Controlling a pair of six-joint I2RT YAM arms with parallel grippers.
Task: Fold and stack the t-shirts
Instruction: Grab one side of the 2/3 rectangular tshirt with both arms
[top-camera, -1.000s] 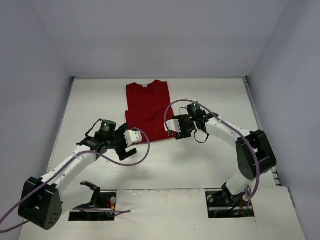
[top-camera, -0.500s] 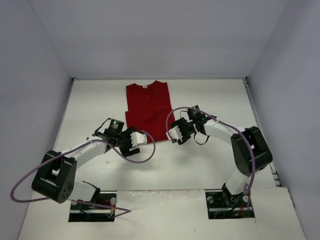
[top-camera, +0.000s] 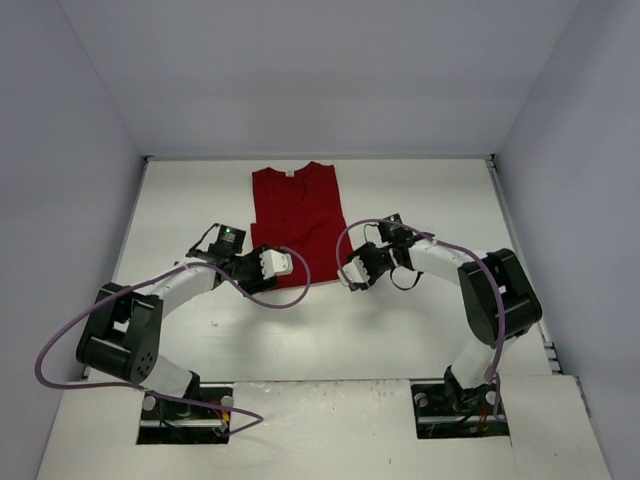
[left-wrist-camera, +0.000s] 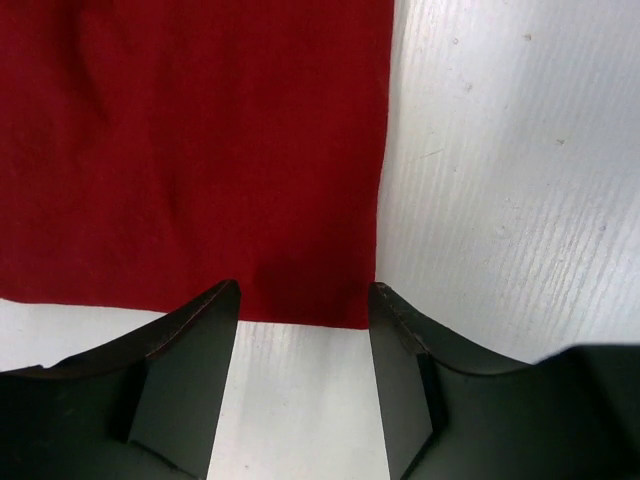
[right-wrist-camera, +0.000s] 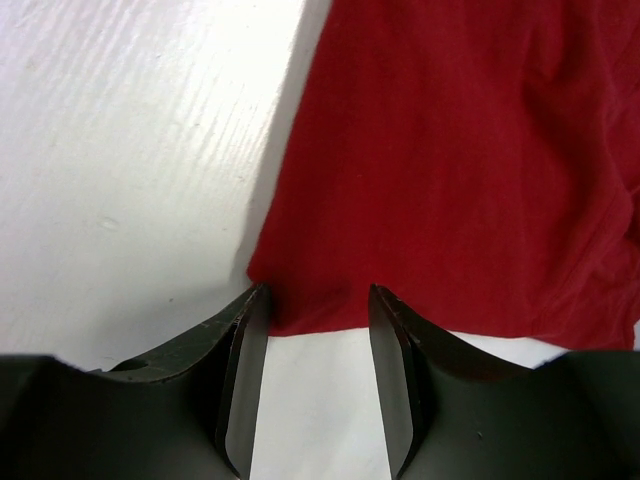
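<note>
Left wrist view: my left gripper (left-wrist-camera: 305, 290) stands half apart, straddling one near hem corner of the dark red t-shirt (left-wrist-camera: 190, 140), with nothing pinched yet. My right gripper (right-wrist-camera: 318, 290) does likewise at the other near corner. I judge this the crosswise fold beginning. Next I must pinch both corners together and carry the hem toward the collar, far up the table (top-camera: 420, 190).

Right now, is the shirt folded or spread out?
Partly folded: the shirt lies flat as a narrow strip, no sleeves sticking out.
</note>
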